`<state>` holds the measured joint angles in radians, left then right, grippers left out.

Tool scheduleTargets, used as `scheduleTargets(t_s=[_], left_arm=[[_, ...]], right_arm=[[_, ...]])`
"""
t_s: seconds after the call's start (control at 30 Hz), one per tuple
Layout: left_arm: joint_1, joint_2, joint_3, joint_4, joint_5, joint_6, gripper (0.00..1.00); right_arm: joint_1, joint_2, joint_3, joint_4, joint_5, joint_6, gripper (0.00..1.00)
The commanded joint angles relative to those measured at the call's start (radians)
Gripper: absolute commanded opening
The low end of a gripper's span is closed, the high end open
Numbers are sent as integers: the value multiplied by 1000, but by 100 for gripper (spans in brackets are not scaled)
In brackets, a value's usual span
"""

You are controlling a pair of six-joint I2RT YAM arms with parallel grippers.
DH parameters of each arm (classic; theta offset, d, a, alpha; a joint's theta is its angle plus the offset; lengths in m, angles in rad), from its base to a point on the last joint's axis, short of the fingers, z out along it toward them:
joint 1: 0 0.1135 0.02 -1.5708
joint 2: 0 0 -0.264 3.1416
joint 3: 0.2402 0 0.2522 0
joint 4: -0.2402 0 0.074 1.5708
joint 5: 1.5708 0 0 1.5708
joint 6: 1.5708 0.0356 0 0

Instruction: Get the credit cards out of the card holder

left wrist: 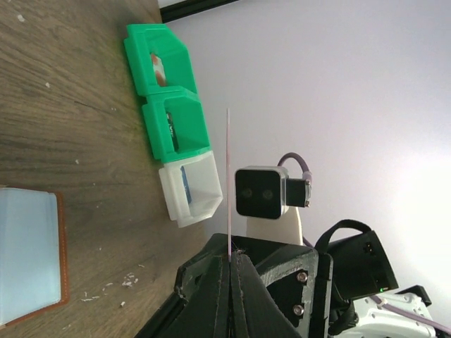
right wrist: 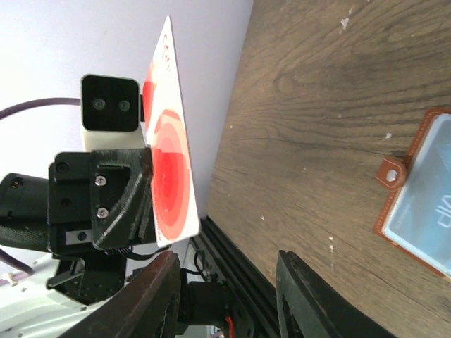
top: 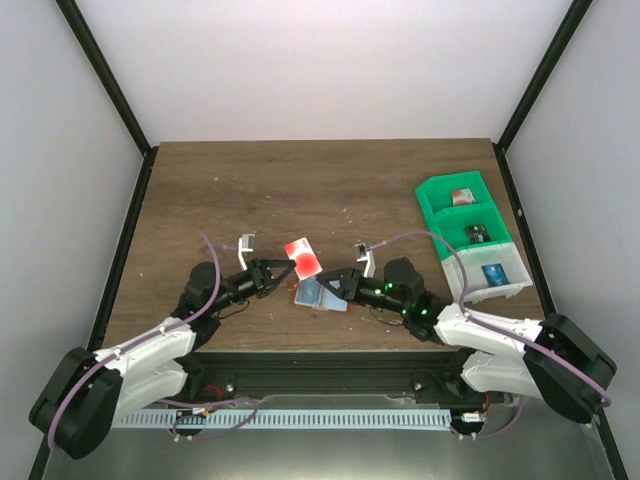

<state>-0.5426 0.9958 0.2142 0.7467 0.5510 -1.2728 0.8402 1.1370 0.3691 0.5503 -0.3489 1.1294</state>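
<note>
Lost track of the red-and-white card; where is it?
Top view, centre: the red-and-white card is pinched in the left gripper, raised beside the card holder.

The left arm [top: 150, 350] and right arm [top: 500, 335] share one build: smooth white link shells between bulky black joint housings, with a thin purple cable [top: 430, 236] running along each to a small white, box-shaped wrist camera [right wrist: 109, 104] that has a black two-lens face. The left gripper [top: 283, 270] and right gripper [top: 325, 283] are matte black, angular plastic, with silver screw heads [right wrist: 101, 182] set into their housings. Small green lights [top: 420, 310] glow on the right arm's black forearm section.
</note>
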Motion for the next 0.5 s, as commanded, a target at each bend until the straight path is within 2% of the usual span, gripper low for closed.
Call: scheduleTargets(t_s=[0.0,0.17,0.43,0.47], left_arm=[[-8,5,-8,63,10,-10,0],[-13,21,-9,84,29,-12,0],[-16,21,-19,91,30,-10,0],[-16,19,-20,86,28,-8,0]], right_arm=[[10,3,60,46,4,8,39],[9,20,82,34,16,7,38],[10,16,73,56,17,4,3],[10,12,70,58,17,0,1]])
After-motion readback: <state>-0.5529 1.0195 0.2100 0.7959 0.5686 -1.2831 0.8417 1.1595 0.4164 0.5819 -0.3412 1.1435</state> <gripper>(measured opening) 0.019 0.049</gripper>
